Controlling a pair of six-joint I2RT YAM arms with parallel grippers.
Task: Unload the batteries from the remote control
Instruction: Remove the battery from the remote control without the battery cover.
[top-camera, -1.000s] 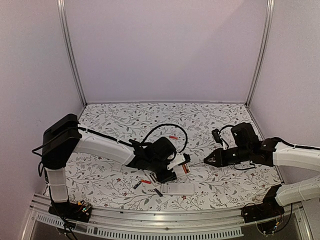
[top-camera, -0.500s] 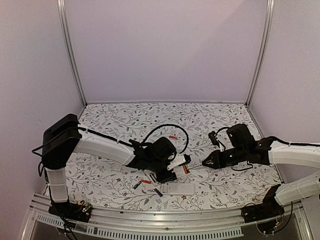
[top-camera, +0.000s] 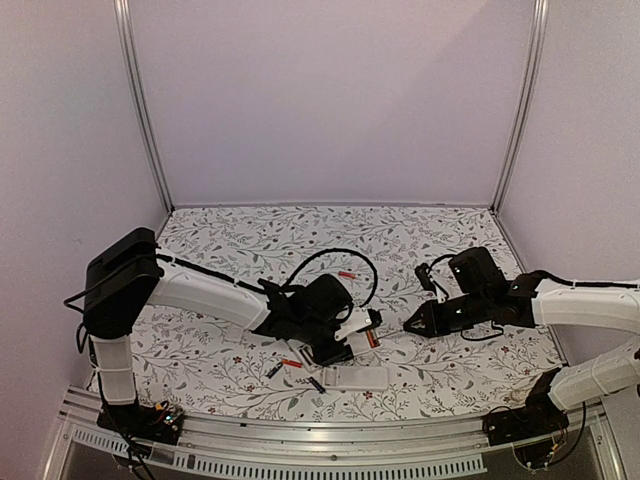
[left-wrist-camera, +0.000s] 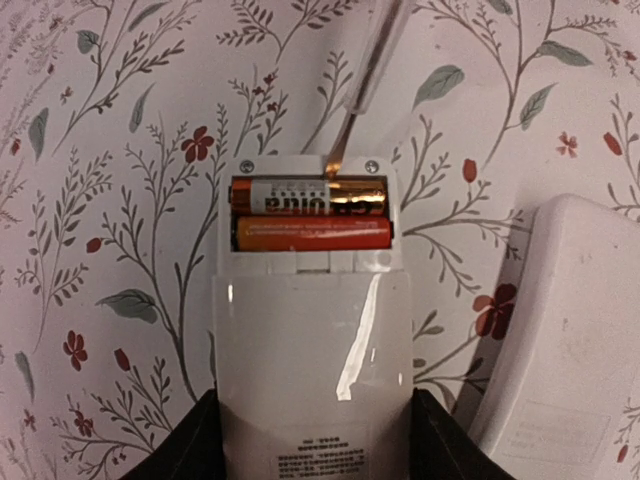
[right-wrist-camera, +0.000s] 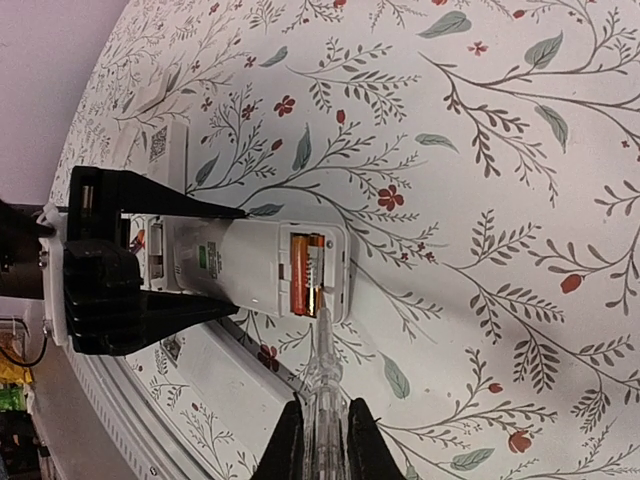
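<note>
1. I have the left gripper (left-wrist-camera: 314, 445) clamped across the width of the white remote (left-wrist-camera: 312, 340), near the middle of the table's (top-camera: 250, 235) near edge. The cover is off and the compartment faces up. I cannot tell whether the remote rests on the table or hangs just above it
2. 2 batteries (left-wrist-camera: 310, 215) lie side by side in the compartment at the remote's free end. Their long axes run across the remote, roughly from the near edge toward the far edge
3. The right gripper (right-wrist-camera: 322, 420) is closed on a thin stick-like tool (right-wrist-camera: 322, 365), so it has no free jaws
4. The relation that matters: the compartment lies straight ahead of the right gripper, toward the table's left side. The tool meets the cells about square-on, with its tip at the outer cell's edge by the end wall; touching or a hair off, I cannot tell. The right arm is placed to do the work and the left only holds
5. My read: the next move is a small pry under the outer cell. The risk is the tip skating off the round cell
6. Surface and room: the table is flat with a floral print. A second remote (top-camera: 355, 377) lies just nearside of the held one, with loose cells (top-camera: 291, 363) to its left, so room is tight there. Only the tool sits between the 2 grippers
</note>
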